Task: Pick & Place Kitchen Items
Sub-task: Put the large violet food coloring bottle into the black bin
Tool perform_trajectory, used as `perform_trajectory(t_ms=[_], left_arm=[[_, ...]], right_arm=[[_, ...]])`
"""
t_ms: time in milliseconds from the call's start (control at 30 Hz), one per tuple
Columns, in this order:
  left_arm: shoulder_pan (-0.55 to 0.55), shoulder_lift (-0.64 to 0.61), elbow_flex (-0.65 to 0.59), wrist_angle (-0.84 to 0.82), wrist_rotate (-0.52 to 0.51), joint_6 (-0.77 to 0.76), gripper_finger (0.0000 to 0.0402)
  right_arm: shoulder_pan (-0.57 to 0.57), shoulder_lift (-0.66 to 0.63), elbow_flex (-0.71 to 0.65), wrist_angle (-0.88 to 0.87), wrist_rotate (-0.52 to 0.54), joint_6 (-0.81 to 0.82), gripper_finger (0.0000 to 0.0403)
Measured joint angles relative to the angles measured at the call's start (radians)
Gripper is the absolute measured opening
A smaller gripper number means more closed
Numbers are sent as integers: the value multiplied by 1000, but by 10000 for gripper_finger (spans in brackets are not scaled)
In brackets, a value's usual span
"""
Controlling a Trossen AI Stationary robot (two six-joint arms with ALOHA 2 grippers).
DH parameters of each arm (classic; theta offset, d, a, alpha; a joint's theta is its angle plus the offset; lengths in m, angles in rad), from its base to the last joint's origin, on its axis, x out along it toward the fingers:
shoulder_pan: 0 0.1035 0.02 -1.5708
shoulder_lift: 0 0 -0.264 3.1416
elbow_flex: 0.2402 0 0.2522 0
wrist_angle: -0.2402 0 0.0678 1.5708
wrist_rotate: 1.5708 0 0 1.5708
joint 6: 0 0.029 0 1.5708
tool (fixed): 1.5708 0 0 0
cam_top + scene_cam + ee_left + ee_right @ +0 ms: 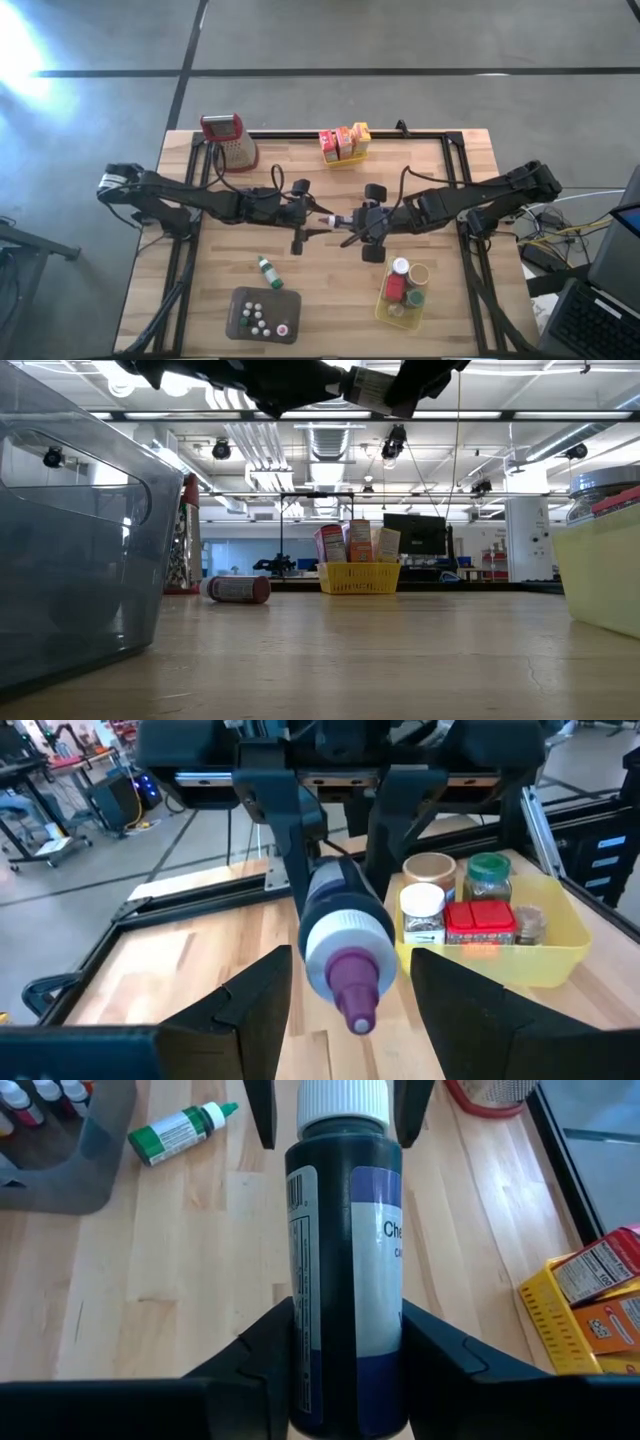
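Overhead, you're looking straight down on the tabletop [330, 215]; low, level across it; both wrist views sit close on the purple-capped bottle [345, 935] from opposite ends.

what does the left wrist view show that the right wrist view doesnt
Only the left wrist view shows the bottle's purple tip and the yellow basket holding the small jars and a red box.

Only the right wrist view shows the green-capped bottle lying on the table, the grey tray, the grater's red base and the orange boxes.

Both show the dark bottle, gripped by the right gripper, its white cap between the open left fingers.
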Motion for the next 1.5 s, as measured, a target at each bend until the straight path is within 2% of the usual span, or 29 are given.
perform_trajectory(t_ms=[167, 333, 567, 967, 1067, 1267, 1500], left_arm=[[0, 0, 0, 12, 31, 0, 210], [0, 0, 0, 27, 32, 0, 209], [2, 0, -1, 54, 32, 31, 209], [8, 0, -1, 51, 32, 32, 207], [8, 0, -1, 50, 23, 32, 192], [8, 0, -1, 46, 19, 47, 124], [8, 0, -1, 45, 17, 49, 121]], right_arm=[[0, 0, 0, 8, 0, 0, 131], [-3, 0, 0, 26, -3, -11, 141], [-10, -1, 1, 32, -5, -19, 130], [-16, -1, 1, 33, -6, -19, 136], [-16, -1, 1, 32, -6, -20, 130], [-16, -1, 1, 22, -7, -19, 140], [-16, -1, 1, 21, -6, -24, 135]])
